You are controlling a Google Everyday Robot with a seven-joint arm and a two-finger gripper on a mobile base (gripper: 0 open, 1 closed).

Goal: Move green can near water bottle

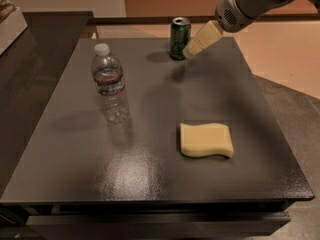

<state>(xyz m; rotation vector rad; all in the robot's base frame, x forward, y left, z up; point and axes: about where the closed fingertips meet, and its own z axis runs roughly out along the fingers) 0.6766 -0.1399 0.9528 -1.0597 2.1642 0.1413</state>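
Just inside the left edge, a pale box-like object [9, 23] is cut off by the frame, too little of it showing to name it. Next comes the water bottle [109, 81], upright on the left half of the dark grey table [75, 164]; its white cap and dark label band are plain, while its clear lower body half fades into the tabletop's sheen. Farther right, near the table's far edge, the green can [179, 38] stands upright with its silver top showing, well apart from the bottle; its pale markings cannot be read. Just beside the can's right side, the gripper [191, 49] hangs above the table and slants down toward the can from the upper right. Whether it touches the can cannot be told, but it stands fully open, though its beige end reads as a single mass. Nearer the camera, a yellow sponge [206, 140] lies flat on the table's right half, apart from everything else. At top right, the grey robot arm [247, 3] runs out of the frame, its upper part unseen.
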